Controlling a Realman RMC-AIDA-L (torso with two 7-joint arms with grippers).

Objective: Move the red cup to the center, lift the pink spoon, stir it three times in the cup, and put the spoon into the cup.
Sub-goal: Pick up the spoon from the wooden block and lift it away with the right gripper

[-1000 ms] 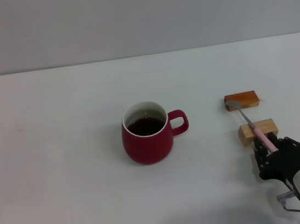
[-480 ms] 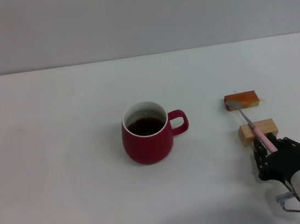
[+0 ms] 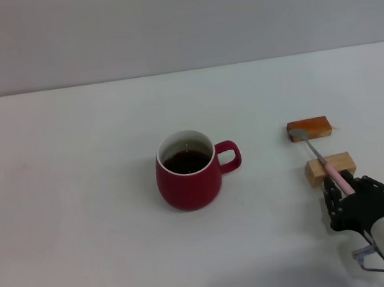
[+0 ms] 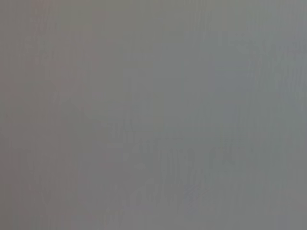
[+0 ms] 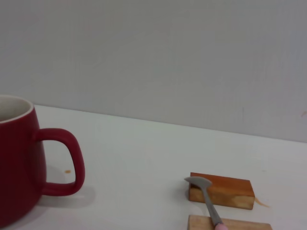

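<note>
The red cup (image 3: 188, 179) stands near the middle of the white table with dark liquid inside and its handle pointing right. It also shows in the right wrist view (image 5: 19, 163). The pink spoon (image 3: 322, 162) lies across two wooden blocks, with its grey bowl on the far block and its pink handle pointing toward me. It also shows in the right wrist view (image 5: 207, 196). My right gripper (image 3: 351, 197) is at the near end of the pink handle, low at the front right. My left gripper is out of view.
The darker wooden block (image 3: 310, 129) and the paler one (image 3: 331, 167) sit right of the cup, about a cup's width from its handle. The white table (image 3: 79, 201) reaches back to a grey wall. The left wrist view shows only plain grey.
My right gripper has stayed in place. The spoon, blocks and cup have not moved.
</note>
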